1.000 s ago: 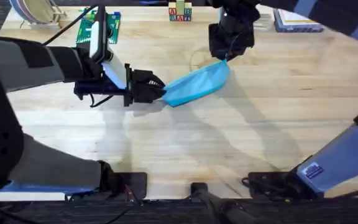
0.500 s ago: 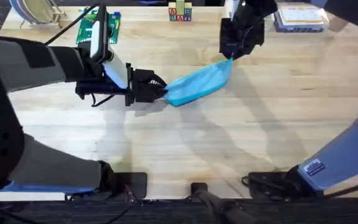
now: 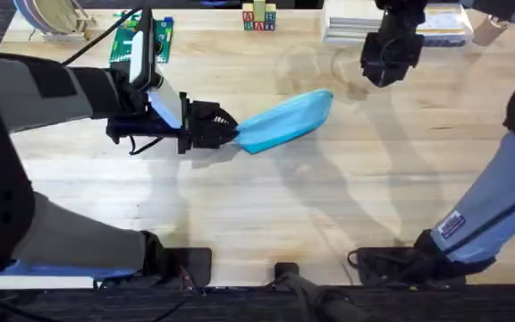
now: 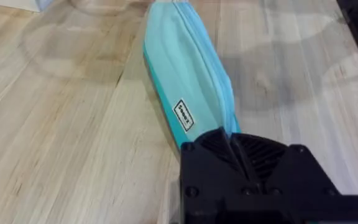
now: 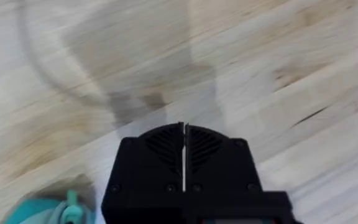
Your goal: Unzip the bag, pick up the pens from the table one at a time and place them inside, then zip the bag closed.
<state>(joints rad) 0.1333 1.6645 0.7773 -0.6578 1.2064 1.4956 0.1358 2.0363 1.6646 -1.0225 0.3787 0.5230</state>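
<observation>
The light blue bag [image 3: 286,118] is held slanted above the table [image 3: 329,206], its zipper line running along the top in the left wrist view [image 4: 188,74]. My left gripper [image 3: 232,132] is shut on the bag's near-left end, and the black fingers [image 4: 219,144] pinch the fabric just past a small white label. My right gripper [image 3: 386,61] hovers up and to the right of the bag, apart from it, shut with nothing held [image 5: 184,146]. The bag's far end with its teal pull tab [image 5: 72,202] shows beside that gripper. The pens are out of view.
Along the table's far edge stand toy letter blocks [image 3: 258,16], a green circuit board [image 3: 139,40], stacked books [image 3: 418,22] and a rack with plates [image 3: 47,13]. Bare wood stretches in front of the bag and to its right.
My right gripper has left the bag's far end and moved right and away toward the books. The bag and my left gripper have stayed put.
</observation>
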